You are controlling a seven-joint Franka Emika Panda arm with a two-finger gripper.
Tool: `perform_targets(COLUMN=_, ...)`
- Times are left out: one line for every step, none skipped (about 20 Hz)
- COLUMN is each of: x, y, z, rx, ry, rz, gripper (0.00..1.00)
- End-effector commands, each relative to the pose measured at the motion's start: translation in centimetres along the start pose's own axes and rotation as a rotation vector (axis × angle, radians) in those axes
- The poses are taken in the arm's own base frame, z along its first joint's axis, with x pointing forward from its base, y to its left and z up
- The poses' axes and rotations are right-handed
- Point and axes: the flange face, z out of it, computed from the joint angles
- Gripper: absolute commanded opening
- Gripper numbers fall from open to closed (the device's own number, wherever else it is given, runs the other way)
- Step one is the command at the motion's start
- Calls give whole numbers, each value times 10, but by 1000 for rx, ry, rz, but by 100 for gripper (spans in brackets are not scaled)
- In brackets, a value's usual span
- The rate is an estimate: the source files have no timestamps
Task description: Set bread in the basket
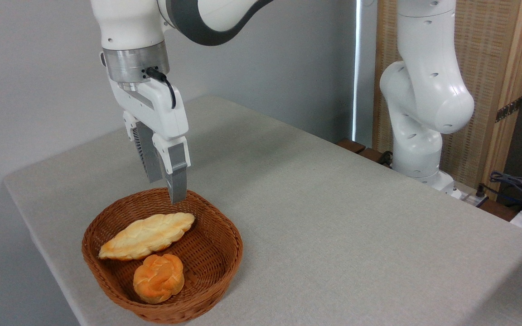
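Gripper: the gripper (166, 190) is seen above the far rim of the basket (224, 262), its 2 fingers fully apart, nothing held or touched.
Bread: the bread (159, 277) is found inside the basket, near its front wall, lobed top up.
Loaf: a long pale loaf (147, 235) is laid in the basket just behind the bread.
Bench: the basket is carried at the left front part of a grey bench (333, 217).
Room: a grey wall (39, 90) is seen behind the basket; a woven wooden screen (492, 68) far to its right.

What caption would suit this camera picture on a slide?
Small round bun lies in the wicker basket beside a long braided loaf; the empty gripper hangs above the basket's far rim.
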Motion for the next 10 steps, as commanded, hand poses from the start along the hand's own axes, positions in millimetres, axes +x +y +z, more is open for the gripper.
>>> perform_targets(x=-2, y=-1, z=-18, rx=-39, ry=-58, rz=-79, gripper=100)
perform_targets(x=-4, y=0, z=-22, rx=-39, ry=-56, rz=-79, gripper=100)
perform_targets(x=-5, y=-1, z=-29, rx=-34, ry=-47, rz=-79, gripper=100)
perform_targets(x=-11, y=-6, z=-41, rx=-25, ry=-30, rz=-92, gripper=100)
perform_targets(x=-17, y=-6, z=-52, rx=-25, ry=-18, rz=-96, gripper=100)
perform_targets(x=-26, y=-6, z=-69, rx=-15, ry=5, rz=-99, gripper=100)
perform_targets(x=-31, y=-6, z=-76, rx=-11, ry=13, rz=-102, gripper=100)
perform_targets(x=-32, y=-5, z=-78, rx=-11, ry=15, rz=-102, gripper=100)
perform_targets(x=-32, y=-2, z=-77, rx=-17, ry=4, rz=-99, gripper=100)
perform_targets(x=-32, y=0, z=-74, rx=-24, ry=-8, rz=-94, gripper=100)
